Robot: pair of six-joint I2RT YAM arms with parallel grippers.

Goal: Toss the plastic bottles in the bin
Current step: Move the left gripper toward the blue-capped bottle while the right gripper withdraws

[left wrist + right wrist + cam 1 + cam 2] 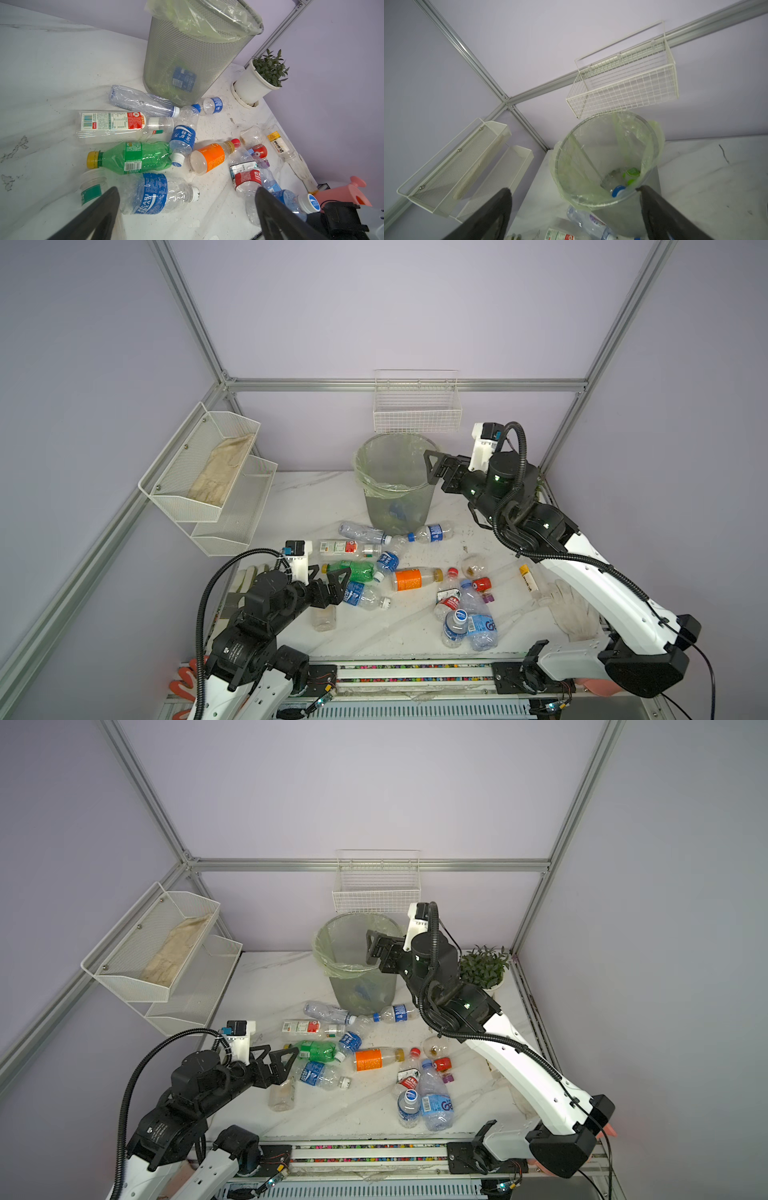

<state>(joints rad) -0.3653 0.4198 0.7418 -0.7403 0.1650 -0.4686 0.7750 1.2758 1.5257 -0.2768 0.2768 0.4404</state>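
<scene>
**Arm:** Closest in the left wrist view is my left gripper (187, 190), jaws spread wide with nothing between them. A blue-label bottle (149, 193) lies on the table (52, 72) just ahead of it.

**Operator:** And the bin?

**Arm:** In the same view the bin (187, 62) stands upright at the back of the table, with loose bottles (141, 99) lying against its foot. In the right wrist view my right gripper (574, 189) hangs at its mouth, also wide apart and holding nothing. At least two bottles lie at the bottom.

**Operator:** Which step is this?

**Arm:** I judge the right side's drop is done and a pick is due on the left. I would lower, straddle the blue-label bottle across its body, close gently on the thin plastic, then carry it to the bin.

**Operator:** Counts?

**Arm:** Both top views show one bin and about fourteen bottles on the table, though some overlap. One of them is the green bottle (353, 570). There is also one wire basket (415, 423) and two shelves (199, 472).
</scene>
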